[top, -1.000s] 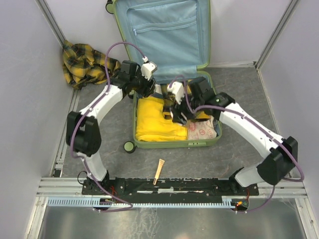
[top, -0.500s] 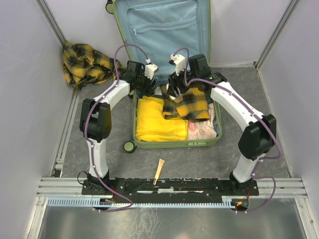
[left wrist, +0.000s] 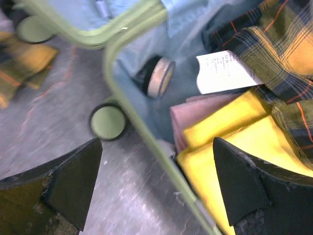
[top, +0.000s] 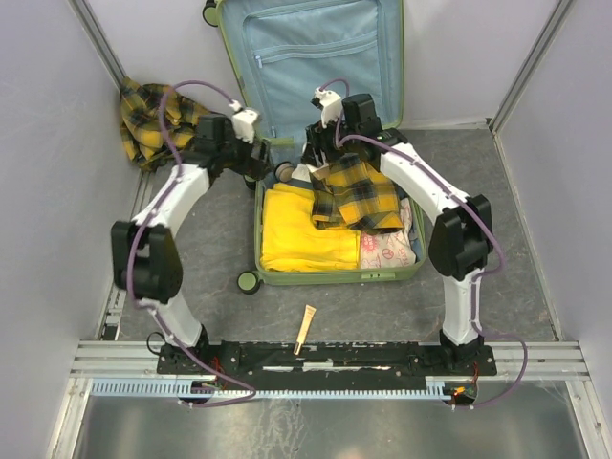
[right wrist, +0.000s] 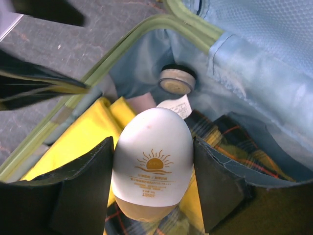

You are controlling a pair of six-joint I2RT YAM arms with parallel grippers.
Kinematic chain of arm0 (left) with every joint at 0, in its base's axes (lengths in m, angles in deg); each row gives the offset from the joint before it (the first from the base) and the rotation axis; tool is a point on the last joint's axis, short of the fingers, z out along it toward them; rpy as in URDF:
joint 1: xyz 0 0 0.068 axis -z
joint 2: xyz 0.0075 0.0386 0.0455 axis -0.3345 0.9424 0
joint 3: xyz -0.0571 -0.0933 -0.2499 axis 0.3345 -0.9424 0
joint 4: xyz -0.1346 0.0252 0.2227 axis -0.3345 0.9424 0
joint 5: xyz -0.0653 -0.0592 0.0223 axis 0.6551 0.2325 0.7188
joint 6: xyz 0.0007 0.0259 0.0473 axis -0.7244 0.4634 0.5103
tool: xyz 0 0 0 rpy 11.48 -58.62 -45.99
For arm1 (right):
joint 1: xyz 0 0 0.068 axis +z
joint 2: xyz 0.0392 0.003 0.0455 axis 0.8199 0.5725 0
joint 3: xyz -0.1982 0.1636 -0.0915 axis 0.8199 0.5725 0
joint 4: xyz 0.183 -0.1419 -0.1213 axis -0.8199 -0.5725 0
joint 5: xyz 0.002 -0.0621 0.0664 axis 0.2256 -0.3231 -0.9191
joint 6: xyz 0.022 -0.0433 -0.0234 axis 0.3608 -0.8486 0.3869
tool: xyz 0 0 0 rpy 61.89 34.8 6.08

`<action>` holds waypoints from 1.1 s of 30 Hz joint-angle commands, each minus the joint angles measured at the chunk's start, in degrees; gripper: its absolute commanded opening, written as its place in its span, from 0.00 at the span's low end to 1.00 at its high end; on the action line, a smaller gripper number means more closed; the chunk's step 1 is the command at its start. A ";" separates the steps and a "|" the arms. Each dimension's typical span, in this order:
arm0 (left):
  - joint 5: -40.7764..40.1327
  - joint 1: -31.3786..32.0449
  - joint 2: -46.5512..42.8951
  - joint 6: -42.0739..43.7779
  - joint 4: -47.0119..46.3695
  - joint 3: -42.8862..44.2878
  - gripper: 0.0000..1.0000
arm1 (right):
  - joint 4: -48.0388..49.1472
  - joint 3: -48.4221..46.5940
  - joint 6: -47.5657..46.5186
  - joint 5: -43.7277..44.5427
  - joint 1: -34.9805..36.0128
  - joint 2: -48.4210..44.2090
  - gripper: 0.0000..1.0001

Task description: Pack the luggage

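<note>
Luggage [top: 325, 278] lies open in the upper centre of the top view. Base flat on the grey counter [top: 459, 191], lid propped upright against the back wall, blue lining facing out.

Inside the base:
- Folded yellow garment [top: 296, 229] on the left.
- Plaid shirt [top: 359, 196] draped across the upper right.
- Pink printed pouch [top: 387, 251] in the lower right corner.
- Small round jar [right wrist: 177, 81] on its side in the upper left corner, by the hinge.

Left hand [left wrist: 156, 161] hangs over the case's left rim, fingers wide apart, nothing between them. A green wheel [left wrist: 108, 121] shows just outside the rim below it.

Right hand [right wrist: 154, 166] is above the case's upper edge, clamped on a white egg-shaped bottle [right wrist: 152, 161] with a sun print. Both fingers press the bottle's sides, above the shirt and the yellow garment.

On the counter outside the case:
- Second plaid cloth [top: 158, 120] bunched at upper left, against the wall.
- Small tube [top: 306, 325] at lower centre, well apart from the case front.
</note>
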 commanded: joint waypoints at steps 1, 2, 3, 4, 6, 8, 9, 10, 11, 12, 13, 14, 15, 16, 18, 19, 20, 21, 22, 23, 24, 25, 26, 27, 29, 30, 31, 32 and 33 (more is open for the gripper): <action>1.45 -3.71 -12.44 -4.41 -5.73 -7.13 0.99 | 5.25 -7.88 3.48 1.37 0.55 5.72 0.40; 1.74 -4.34 -14.65 -3.96 -5.49 -8.96 0.99 | 5.49 -9.22 3.41 1.76 0.79 7.10 0.40; 2.16 -4.85 -17.60 -3.21 -4.91 -10.99 0.99 | 5.61 -10.48 3.17 2.36 1.20 8.59 0.40; 2.40 -5.17 -19.69 -2.34 -3.97 -12.69 1.00 | 5.60 -11.96 2.49 2.94 1.60 10.47 0.40; 3.44 -5.59 -23.61 -0.26 -1.58 -16.49 1.00 | 5.75 -13.80 0.55 3.92 2.57 13.04 0.41; 6.19 -5.53 -27.45 2.68 1.40 -19.36 1.00 | 5.94 -15.28 -1.51 5.35 3.61 15.56 0.41; 7.63 -5.53 -29.28 3.77 2.56 -20.86 1.00 | 6.03 -15.98 -2.18 6.16 3.92 16.94 0.42; 9.13 -5.53 -30.95 5.29 4.16 -22.14 1.00 | 6.04 -16.75 -2.69 7.13 4.26 18.17 0.42; 10.42 -5.47 -32.63 6.93 5.58 -23.21 0.99 | 6.06 -17.33 -3.17 8.04 4.46 19.45 0.43; 11.97 -5.47 -33.88 9.20 7.51 -24.22 0.99 | 6.43 -17.64 -3.77 8.73 4.64 20.50 0.44; 13.38 -5.45 -35.20 11.37 9.56 -25.06 0.99 | 6.92 -17.71 -4.38 9.32 4.74 21.33 0.45; 14.88 -5.35 -36.30 13.35 11.47 -25.89 0.99 | 7.14 -17.79 -4.92 9.70 4.98 22.20 0.47; 16.25 -5.21 -37.26 15.46 13.66 -26.74 0.98 | 7.19 -17.99 -5.48 10.23 5.15 22.92 0.50; 17.35 -4.88 -38.26 17.71 15.58 -27.45 0.98 | 7.07 -18.20 -5.67 10.53 5.27 23.53 0.54; 18.96 -3.57 -39.86 23.12 21.14 -28.98 0.98 | 6.84 -17.94 -5.62 10.53 5.44 23.71 0.65; 19.53 -2.87 -41.20 26.04 23.30 -29.93 0.98 | 6.83 -17.57 -5.37 10.69 5.46 23.33 0.71; 19.68 -2.11 -42.18 28.88 25.21 -30.94 0.98 | 6.83 -17.16 -4.97 10.64 5.48 22.84 0.77; 19.65 -1.24 -43.18 31.87 26.91 -32.02 0.98 | 6.88 -16.69 -4.67 10.57 5.52 22.03 0.81; 19.51 -0.39 -44.27 34.48 28.27 -33.23 0.98 | 6.96 -16.14 -4.48 10.53 5.57 21.09 0.84; 19.26 0.67 -45.29 37.12 29.48 -34.39 0.99 | 6.99 -15.60 -4.31 10.51 5.63 20.14 0.87; 19.06 1.84 -46.27 39.50 30.44 -35.42 0.99 | 6.82 -15.20 -4.15 10.22 5.61 19.10 0.90; 19.00 3.07 -47.07 41.81 31.48 -36.29 1.00 | 6.50 -14.78 -4.02 9.89 5.61 17.60 0.91; 19.02 4.52 -47.51 43.86 32.30 -36.89 1.00 | 6.22 -14.48 -3.94 9.50 5.59 16.42 0.93; 19.10 6.01 -47.69 46.14 33.09 -37.34 1.00 | 5.95 -13.89 -3.84 8.88 5.65 14.97 0.95; 18.66 10.39 -47.36 50.69 34.50 -37.83 1.00 | 5.06 -12.84 -3.98 7.47 5.59 11.93 0.98; 18.19 12.97 -46.92 52.70 34.92 -37.97 1.00 | 4.40 -12.34 -4.09 6.66 5.61 10.28 0.98; 17.76 15.63 -46.33 54.74 35.25 -38.21 0.99 | 3.55 -11.79 -4.47 5.96 5.60 8.72 0.98; 17.35 18.16 -45.61 57.06 35.28 -38.43 0.99 | 2.32 -11.15 -4.76 5.52 5.60 6.97 0.99; 17.07 20.57 -44.75 58.92 35.25 -38.57 0.98 | 0.94 -10.47 -5.54 4.90 5.48 5.31 0.99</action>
